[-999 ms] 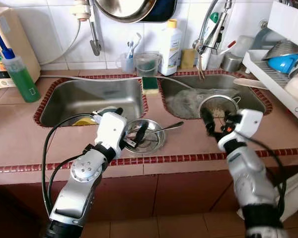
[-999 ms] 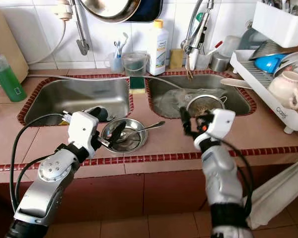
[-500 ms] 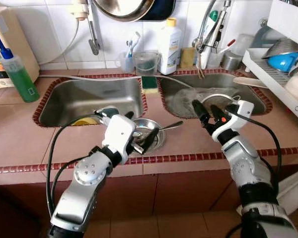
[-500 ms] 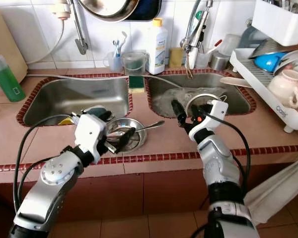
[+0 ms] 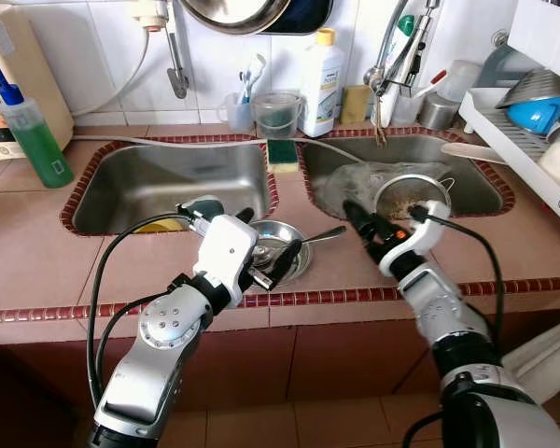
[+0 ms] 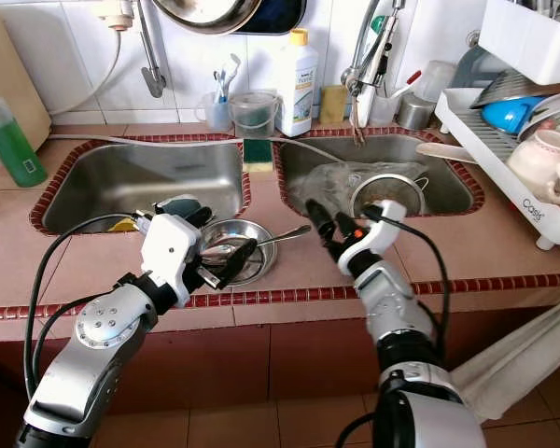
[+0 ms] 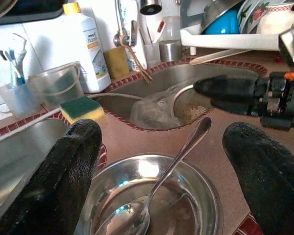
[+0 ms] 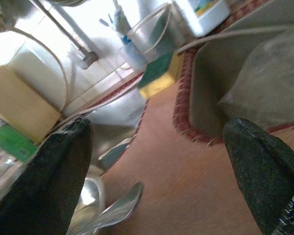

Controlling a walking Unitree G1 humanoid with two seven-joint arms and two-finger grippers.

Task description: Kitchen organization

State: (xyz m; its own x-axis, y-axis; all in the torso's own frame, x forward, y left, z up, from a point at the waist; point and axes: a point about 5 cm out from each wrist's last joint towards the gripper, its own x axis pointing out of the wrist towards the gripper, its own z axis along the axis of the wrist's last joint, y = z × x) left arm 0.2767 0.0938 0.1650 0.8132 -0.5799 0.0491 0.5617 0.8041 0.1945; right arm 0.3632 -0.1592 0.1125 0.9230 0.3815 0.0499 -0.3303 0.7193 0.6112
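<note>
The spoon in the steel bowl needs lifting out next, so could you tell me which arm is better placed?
Probably the right gripper: open beside the spoon handle's free end; the left gripper straddles the bowl.

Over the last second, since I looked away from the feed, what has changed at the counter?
The right end effector swung from above the strainer in the right sink leftward, toward the spoon handle; its fingers are open, holding nothing. The left end effector shifted slightly rightward over the steel bowl, open, not gripping. The bowl, the spoon in it and the sponge stayed put.
</note>
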